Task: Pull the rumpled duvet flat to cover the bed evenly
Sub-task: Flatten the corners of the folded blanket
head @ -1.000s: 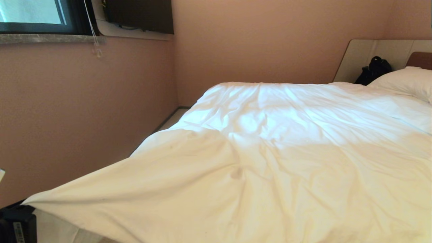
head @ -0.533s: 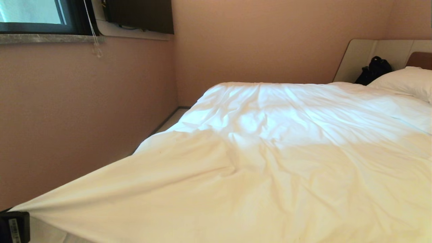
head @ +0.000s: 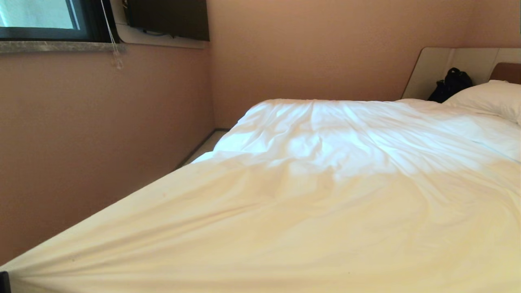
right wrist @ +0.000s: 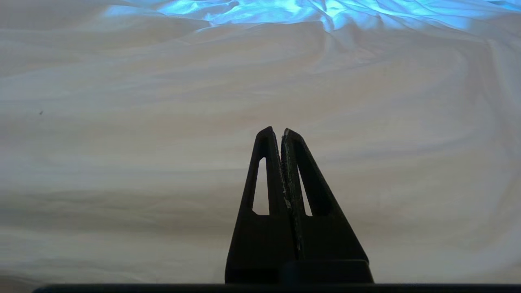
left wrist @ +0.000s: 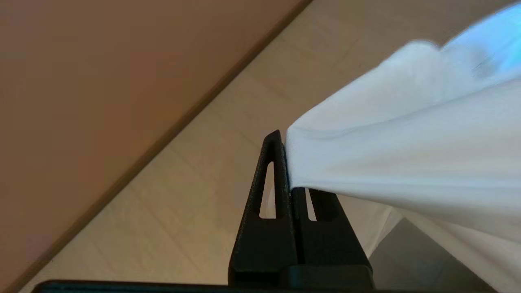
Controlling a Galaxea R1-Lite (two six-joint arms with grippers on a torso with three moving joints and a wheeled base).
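- the duvet (head: 325, 195) is spread over the bed (head: 504, 71), reaching from the near edge up to the pillow (head: 488, 99) at the far right.
- its near left corner is drawn out to a point at the lower left edge of the head view, with long creases fanning from that point across the cloth.
- the left gripper (left wrist: 285, 162) is seen in the left wrist view clamped together on that corner of the duvet (left wrist: 407, 154), the white cloth being pinched between the black fingers (left wrist: 270, 179) and stretched away from them over the tiled floor (left wrist: 183, 183).
- only a dark sliver of this gripper is seen at the lower left edge of the head view.
- the right gripper (right wrist: 281, 134) is held over the duvet (right wrist: 163, 122) with its tips pressed together and nothing gripped between them.
- a black bag (head: 449, 84) is set against the beige surround behind the pillow.
- a window (head: 40, 16) with a stone sill is seen in the wall to the left of the bed.
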